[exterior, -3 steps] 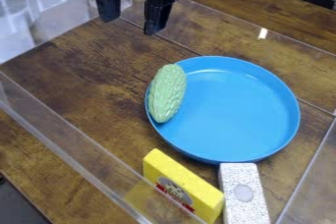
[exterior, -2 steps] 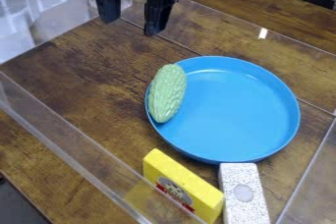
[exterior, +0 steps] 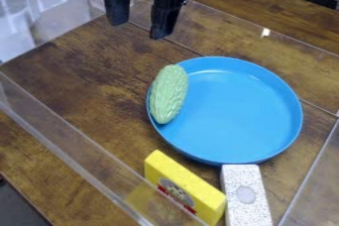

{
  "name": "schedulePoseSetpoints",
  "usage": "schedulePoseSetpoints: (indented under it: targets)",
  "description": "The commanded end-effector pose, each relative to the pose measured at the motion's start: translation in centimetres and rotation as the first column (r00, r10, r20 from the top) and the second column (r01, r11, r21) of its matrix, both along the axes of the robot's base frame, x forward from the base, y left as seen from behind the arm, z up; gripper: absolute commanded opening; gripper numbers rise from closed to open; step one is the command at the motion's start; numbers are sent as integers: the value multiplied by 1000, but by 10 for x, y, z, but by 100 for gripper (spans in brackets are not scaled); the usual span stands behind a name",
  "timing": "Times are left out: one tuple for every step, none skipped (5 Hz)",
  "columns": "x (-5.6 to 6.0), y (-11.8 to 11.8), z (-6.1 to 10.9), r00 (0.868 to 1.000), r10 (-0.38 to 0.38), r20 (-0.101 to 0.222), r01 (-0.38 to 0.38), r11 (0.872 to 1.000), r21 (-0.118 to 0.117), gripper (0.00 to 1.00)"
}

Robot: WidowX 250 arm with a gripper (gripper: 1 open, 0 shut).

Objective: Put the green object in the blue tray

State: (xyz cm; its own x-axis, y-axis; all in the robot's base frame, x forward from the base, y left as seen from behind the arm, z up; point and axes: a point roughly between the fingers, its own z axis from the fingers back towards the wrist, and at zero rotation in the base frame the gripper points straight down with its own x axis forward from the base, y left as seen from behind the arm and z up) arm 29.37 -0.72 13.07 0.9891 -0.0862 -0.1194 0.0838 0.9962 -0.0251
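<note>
I see the tool (exterior: 141,19) at the upper left of the frame, fingers spread apart and grasping nothing. The green object (exterior: 167,93) lies on the left rim of the blue tray (exterior: 252,111), centre frame, on the desk (exterior: 79,91).

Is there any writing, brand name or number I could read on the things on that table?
No text can be read anywhere.
The yellow rectangular block has a small reddish printed patch on its side, too blurred to read.
The light-green bumpy oval piece, round blue plastic tray and white speckled block show no writing.
</note>
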Motion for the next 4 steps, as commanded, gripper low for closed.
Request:
schedulePoseSetpoints:
  targets:
    - [6,16,25,997,8,72,-8,1000,-1,100]
    - [6,8,25,996,-21,82,22,1000,-7,100]
    - [6,0,25,995,-52,81,53,999,-10,100]
    - [12,8,25,996,-30,83,31,999,-13,100]
